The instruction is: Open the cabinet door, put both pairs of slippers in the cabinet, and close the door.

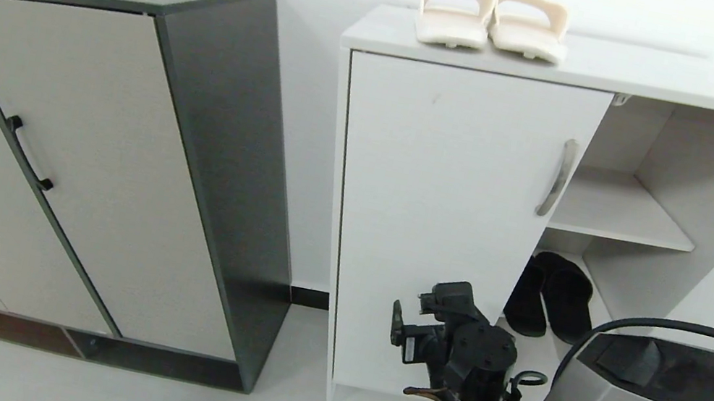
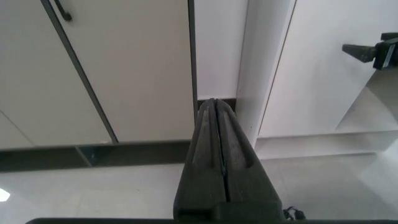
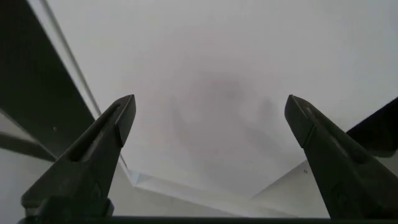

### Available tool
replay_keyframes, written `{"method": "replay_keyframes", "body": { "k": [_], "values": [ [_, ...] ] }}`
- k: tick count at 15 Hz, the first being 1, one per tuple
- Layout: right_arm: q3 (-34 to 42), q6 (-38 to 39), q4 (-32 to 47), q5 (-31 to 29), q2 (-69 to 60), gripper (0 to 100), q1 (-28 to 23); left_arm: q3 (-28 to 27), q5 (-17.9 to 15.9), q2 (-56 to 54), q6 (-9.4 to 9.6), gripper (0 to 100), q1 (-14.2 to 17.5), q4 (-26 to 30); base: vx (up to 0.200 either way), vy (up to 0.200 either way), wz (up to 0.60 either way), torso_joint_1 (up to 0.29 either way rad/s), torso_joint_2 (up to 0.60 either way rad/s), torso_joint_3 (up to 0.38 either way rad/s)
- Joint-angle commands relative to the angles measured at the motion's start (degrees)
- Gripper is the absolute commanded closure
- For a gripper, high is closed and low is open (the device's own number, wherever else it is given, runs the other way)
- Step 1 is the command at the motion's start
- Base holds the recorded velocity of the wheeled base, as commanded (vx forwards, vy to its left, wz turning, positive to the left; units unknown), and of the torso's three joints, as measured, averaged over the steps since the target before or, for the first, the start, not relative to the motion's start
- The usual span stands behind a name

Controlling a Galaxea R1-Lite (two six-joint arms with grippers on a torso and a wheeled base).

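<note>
Slippers in cream (image 1: 452, 26) sit side by side on top of the white cabinet (image 1: 644, 71), near its back edge. The black slippers (image 1: 568, 296) already lie inside the open right-hand bay, under the middle shelf (image 1: 620, 210). So the step in hand is probably fetching the cream pair.

The right tool (image 3: 208, 109) is spread wide and empty. It is low down, facing the closed door (image 1: 451, 210) at close range. The left tool (image 2: 214, 109) is pressed together with nothing in it, pointing at the gap between the dark cabinet (image 1: 218, 154) and the white one.

To do this well, the right arm should back off the door panel before rising, so it clears the handle (image 1: 559, 177) and the overhanging top. It should come at the pair from the front edge and close across both straps or one sole. The grip needs to be firm, since soft foam may flex and slip. The middle shelf offers the easier landing spot.
</note>
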Motion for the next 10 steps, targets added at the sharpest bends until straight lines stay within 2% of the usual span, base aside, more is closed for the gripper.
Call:
{"method": "replay_keyframes", "body": {
  "k": [1,10],
  "values": [
    [0.0,-0.1,0.0,0.0,-0.1,0,0.0,0.0,0.0,0.1,-0.03,100,0.0,0.0,0.000,0.000,0.00,0.036,-0.58,-0.369],
    [0.1,-0.1,0.0,0.0,0.0,0,0.0,0.0,0.0,0.1,-0.03,100,0.0,0.0,0.000,0.000,0.00,0.122,-0.48,-0.338]
  ]
}}
